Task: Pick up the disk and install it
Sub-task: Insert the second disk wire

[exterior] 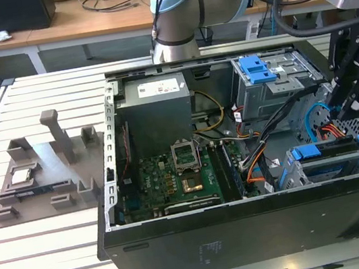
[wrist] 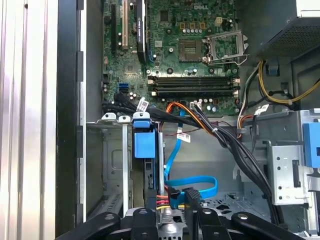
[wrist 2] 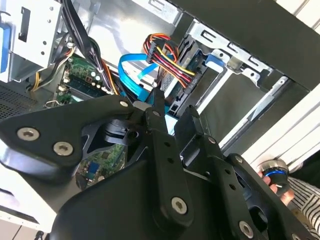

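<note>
Hovering over the open PC case's (exterior: 263, 230) drive corner, gripper (wrist 2: 172, 112) fingers nearly closed, nothing held. Disk (wrist: 148, 165) in blue carrier seated upright in the grey drive cage (wrist: 112, 165), cables plugged beside it. Probably rigid, fairly heavy, shock-sensitive; best gripped by carrier edges.

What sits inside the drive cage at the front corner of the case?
The disk stands on edge in the grey drive cage, its blue carrier showing at the top. The cage walls cover its label face and lower part. The gripper hangs beside the cage.
</note>
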Controlling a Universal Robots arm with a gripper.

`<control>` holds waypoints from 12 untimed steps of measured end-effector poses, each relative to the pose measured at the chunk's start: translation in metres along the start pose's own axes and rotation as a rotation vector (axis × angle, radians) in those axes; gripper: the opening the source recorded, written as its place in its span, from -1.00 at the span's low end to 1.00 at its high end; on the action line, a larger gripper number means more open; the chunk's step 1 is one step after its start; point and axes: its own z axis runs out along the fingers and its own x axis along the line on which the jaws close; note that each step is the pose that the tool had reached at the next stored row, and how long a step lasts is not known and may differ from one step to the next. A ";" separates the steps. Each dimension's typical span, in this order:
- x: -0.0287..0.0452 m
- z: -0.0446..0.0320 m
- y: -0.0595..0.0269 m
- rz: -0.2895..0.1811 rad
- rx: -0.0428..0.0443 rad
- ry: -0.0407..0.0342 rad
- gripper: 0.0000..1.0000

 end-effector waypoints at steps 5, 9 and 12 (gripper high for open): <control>0.0004 0.0006 0.0001 0.000 0.0000 0.0002 -0.31; 0.0004 0.0006 0.0001 0.000 0.0000 0.0003 -0.79; 0.0004 0.0006 0.0000 0.000 0.0001 0.0007 -0.80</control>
